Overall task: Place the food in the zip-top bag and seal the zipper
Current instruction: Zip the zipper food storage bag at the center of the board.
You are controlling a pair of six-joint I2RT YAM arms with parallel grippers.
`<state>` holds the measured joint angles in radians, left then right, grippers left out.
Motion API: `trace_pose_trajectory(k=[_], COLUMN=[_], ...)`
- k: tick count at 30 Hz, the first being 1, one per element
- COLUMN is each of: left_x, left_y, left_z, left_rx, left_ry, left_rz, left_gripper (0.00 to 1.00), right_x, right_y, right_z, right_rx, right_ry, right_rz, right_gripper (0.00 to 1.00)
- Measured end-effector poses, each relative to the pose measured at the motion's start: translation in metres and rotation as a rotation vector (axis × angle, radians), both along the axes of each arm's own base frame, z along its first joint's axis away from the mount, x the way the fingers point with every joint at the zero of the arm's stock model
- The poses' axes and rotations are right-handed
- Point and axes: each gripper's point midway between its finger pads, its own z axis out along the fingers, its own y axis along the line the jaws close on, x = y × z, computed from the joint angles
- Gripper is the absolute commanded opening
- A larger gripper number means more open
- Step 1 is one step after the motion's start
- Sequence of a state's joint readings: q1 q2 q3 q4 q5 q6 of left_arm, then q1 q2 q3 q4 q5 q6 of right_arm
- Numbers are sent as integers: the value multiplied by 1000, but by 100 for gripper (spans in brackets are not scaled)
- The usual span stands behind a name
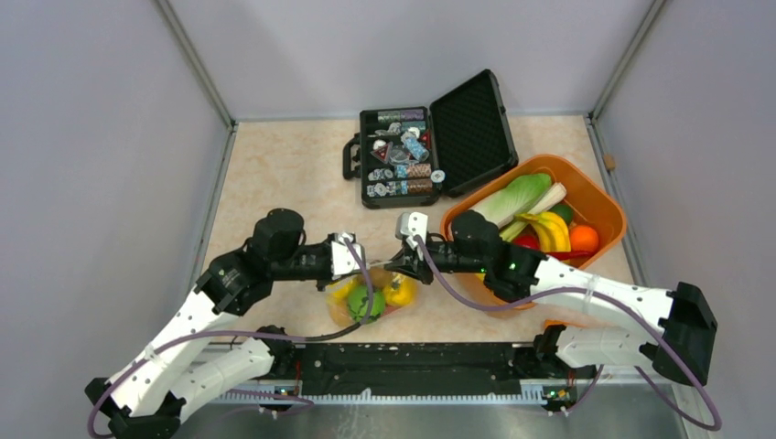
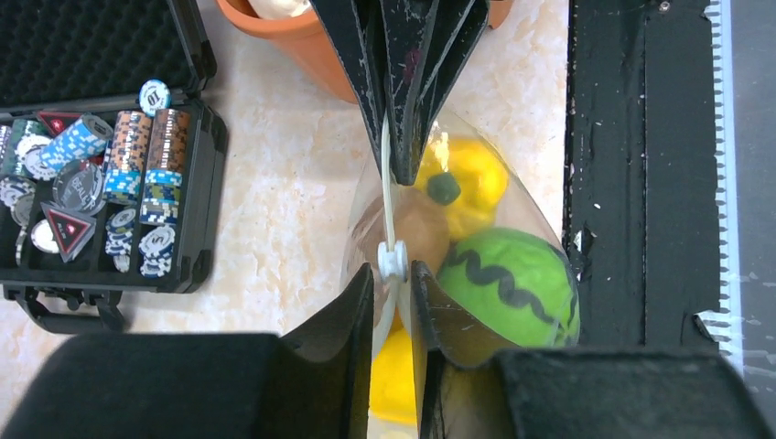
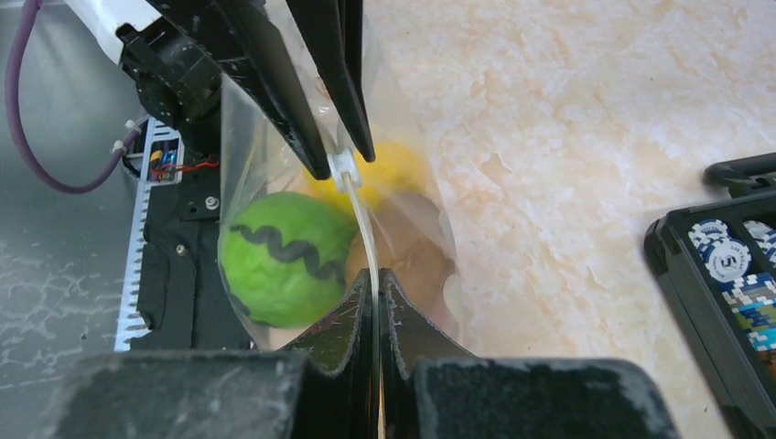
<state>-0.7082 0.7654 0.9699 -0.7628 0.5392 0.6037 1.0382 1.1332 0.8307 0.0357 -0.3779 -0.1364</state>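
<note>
Under the jaws, pale beige marbled counter (image 1: pixel 274 174); beyond and flanking them, plain grey walls (image 1: pixel 91 137) with metal corner posts (image 1: pixel 195 64), evenly lit.

Bare table (image 1: pixel 284 174) left of black case (image 1: pixel 471 119) gives passage; case, orange tub (image 1: pixel 608 206) and held zip-top bag (image 1: pixel 371 302) obstruct.

Recorded thin, clear, glossy plastic film on the zip-top bag (image 3: pixel 240 128), with a whitish plastic zipper (image 3: pixel 364 229) and a smooth green watermelon behind the film. Noted matt black, scuffed plastic on the fingers (image 2: pixel 412 82) of the right gripper (image 2: pixel 400 169) and dimpled black foam lining the lid of the black case (image 2: pixel 82 46). Logged a smooth, marbled stone-look table (image 3: pixel 567 137) and a glossy orange plastic tub (image 1: pixel 604 197).
</note>
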Motion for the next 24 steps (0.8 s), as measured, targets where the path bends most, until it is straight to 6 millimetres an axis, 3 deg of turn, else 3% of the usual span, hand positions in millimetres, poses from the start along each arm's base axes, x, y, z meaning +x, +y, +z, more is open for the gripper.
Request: trace_pose_trajectory(k=[7,12,24], left_x=[-4,-4,-3], left_y=[-10,-20,-15], left_z=[8,0,2], left_rx=[-49,-46,-47], left_ry=[16,71,73], left_rz=[-38,-76,-38], left_gripper=[36,37,13], right_x=[1,1,4], right_y=[-1,-1,-2], right_z=[-1,-1,0], right_rx=[1,3,6], right_ry=[8,13,8], right_rz=[-11,-14,-30], right_gripper=[0,0,0])
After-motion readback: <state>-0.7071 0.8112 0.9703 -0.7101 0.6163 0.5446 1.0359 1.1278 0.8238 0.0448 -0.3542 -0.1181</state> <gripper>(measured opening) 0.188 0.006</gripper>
